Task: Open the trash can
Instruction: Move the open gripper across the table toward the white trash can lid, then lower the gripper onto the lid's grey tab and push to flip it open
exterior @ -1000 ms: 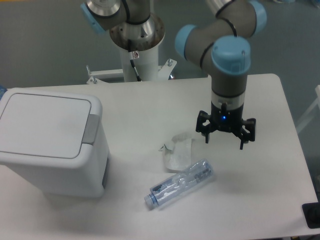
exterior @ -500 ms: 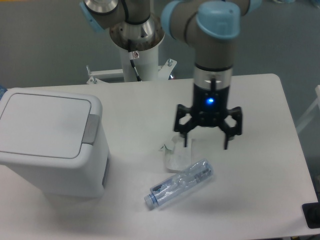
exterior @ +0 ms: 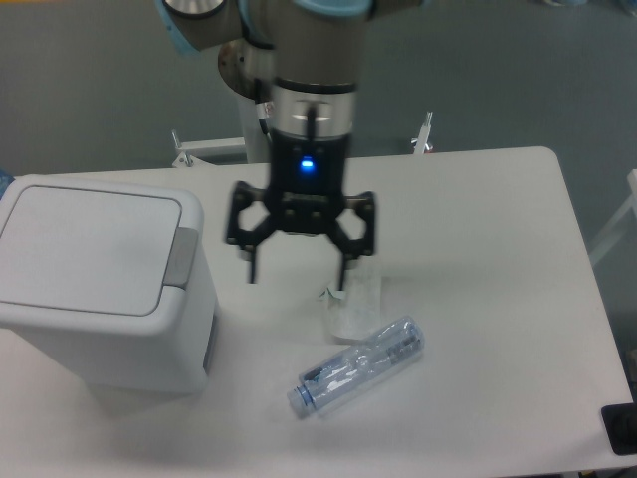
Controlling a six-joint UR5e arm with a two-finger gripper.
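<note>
We see the gripper hanging above the table with its two fingers spread wide apart and nothing between them (a small blue light glows on the wrist just above). It sits near the middle of the table, to the right of the trash can and apart from it. The trash can stands at the left edge of the table, its flat white lid down and closed, the grey latch tab on the side facing the gripper. In front of the gripper lies a clear plastic bottle on its side, and a crumpled clear wrapper rests just behind it, partly under the right-hand finger.
</note>
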